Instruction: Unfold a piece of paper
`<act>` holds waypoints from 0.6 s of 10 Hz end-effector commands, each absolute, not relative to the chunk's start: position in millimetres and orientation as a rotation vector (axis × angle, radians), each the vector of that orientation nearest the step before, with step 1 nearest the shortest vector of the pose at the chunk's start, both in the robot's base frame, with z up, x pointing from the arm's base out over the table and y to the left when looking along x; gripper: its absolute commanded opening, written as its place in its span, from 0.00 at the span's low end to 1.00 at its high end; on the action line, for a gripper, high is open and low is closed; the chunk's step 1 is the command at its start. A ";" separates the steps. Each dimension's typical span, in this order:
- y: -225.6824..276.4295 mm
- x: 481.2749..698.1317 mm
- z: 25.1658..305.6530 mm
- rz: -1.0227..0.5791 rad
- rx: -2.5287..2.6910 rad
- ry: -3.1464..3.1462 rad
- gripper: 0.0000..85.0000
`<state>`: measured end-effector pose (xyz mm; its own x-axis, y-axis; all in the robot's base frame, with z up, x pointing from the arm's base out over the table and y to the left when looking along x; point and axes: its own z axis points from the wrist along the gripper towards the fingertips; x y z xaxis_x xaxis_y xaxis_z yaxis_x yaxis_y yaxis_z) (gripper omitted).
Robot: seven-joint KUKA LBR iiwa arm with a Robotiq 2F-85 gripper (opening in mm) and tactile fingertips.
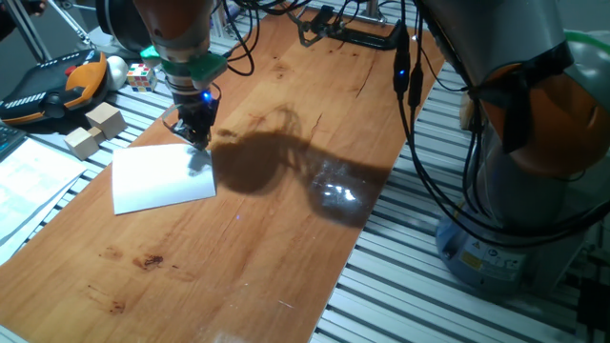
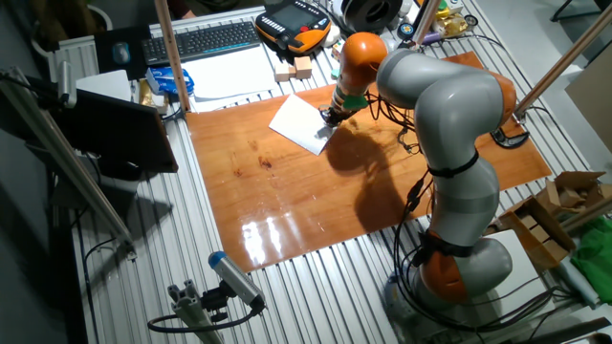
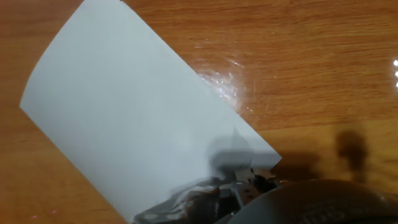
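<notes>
Lying flat near the left edge of the wooden desk [image 1: 286, 191], the piece of paper [image 1: 157, 176] is seen still folded, two wooden blocks [image 1: 95, 129] just beyond it. At its right corner the gripper [image 1: 197, 141] is poised; whether its jaws are spread cannot be told. The grasping step is judged in hand; next, only the top layer must be pinched and lifted over

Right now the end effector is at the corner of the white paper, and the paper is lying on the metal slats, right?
Not quite. The end effector is at the paper's corner, but the paper lies on the wooden board, not on the metal slats. One fixed view shows this clearly.
</notes>
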<state>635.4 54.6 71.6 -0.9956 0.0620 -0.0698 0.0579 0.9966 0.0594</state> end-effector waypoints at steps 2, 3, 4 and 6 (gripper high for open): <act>60.7 633.3 77.5 0.106 0.075 3.074 0.02; 63.9 631.2 81.9 0.116 0.071 3.079 0.02; 67.5 628.6 87.0 0.118 0.071 3.082 0.02; 74.3 623.0 96.5 0.123 0.071 3.091 0.02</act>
